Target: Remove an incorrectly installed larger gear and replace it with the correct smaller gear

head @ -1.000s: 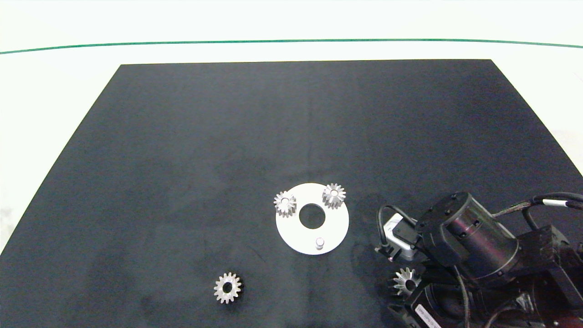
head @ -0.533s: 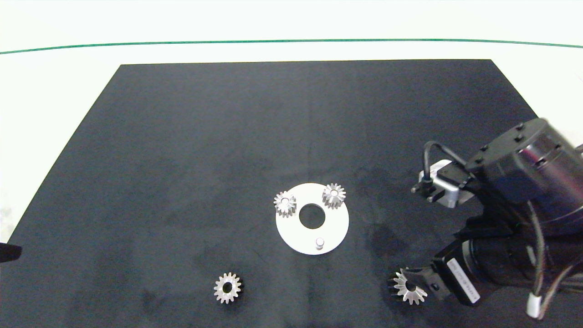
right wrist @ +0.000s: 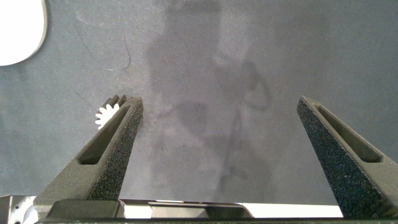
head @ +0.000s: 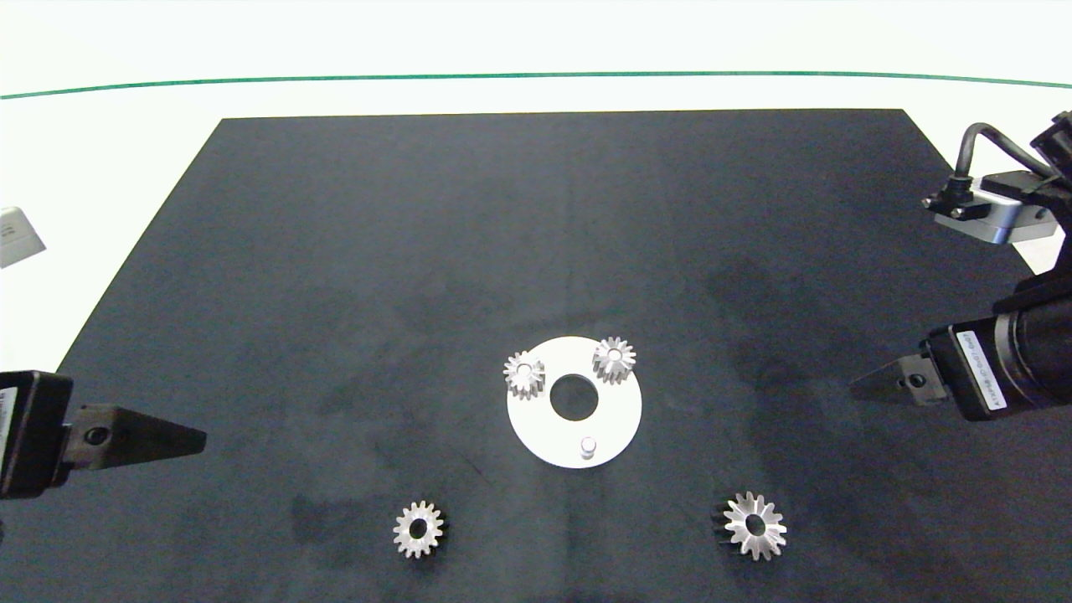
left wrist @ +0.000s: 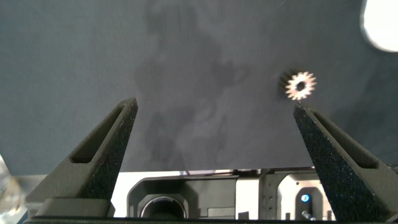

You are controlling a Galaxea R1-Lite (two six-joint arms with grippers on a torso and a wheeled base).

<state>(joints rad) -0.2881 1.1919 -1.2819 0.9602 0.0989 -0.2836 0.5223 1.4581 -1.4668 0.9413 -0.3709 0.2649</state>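
Now larger gear (head: 755, 525) lies flat on black mat (head: 536, 234), near front edge, right of white disc (head: 544, 431). Smaller gear (head: 418, 528) lies flat on mat, left of disc. Two small gears (head: 525, 374) sit on disc; one peg (head: 588, 446) bare. Right gripper (head: 863, 387) wide open, empty, over mat's right side. Left gripper (head: 188, 440) wide open, empty, over left edge.

I see a black mat (head: 536, 251) on a white table (head: 109, 151) with a thin green line (head: 536, 75). The round plate (head: 544, 435) is white. The smaller gear (head: 418, 529), near my left gripper (head: 197, 439), is shiny silver. The larger gear (head: 755, 526), near my right gripper (head: 854, 388), is silver too. Both grippers are dark grey.
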